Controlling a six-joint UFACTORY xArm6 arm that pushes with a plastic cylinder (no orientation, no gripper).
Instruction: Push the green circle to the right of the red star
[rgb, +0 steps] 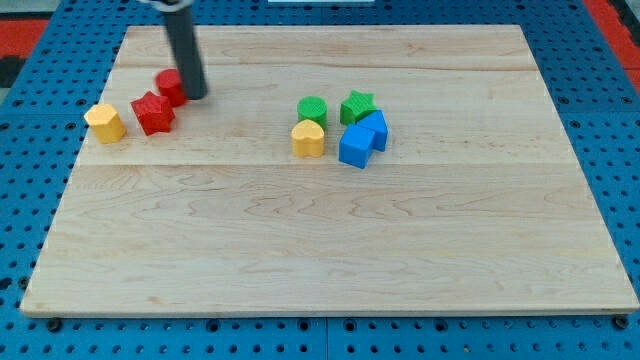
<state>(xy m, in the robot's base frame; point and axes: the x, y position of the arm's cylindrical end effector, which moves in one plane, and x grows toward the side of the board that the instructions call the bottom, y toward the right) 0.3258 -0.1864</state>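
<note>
The green circle (312, 109) lies near the board's middle, touching a yellow heart-shaped block (308, 139) just below it. The red star (152, 112) lies at the upper left. A second red block (169, 85), rounded, sits just above and right of the star, partly hidden by the rod. My tip (194, 96) rests on the board right beside that red block, up and right of the red star and far left of the green circle.
A green star (357, 106) lies right of the green circle. Two blue blocks (355, 146) (375, 129) touch each other below it. A yellow block (105, 122) lies left of the red star. The wooden board (330, 250) sits on a blue pegboard.
</note>
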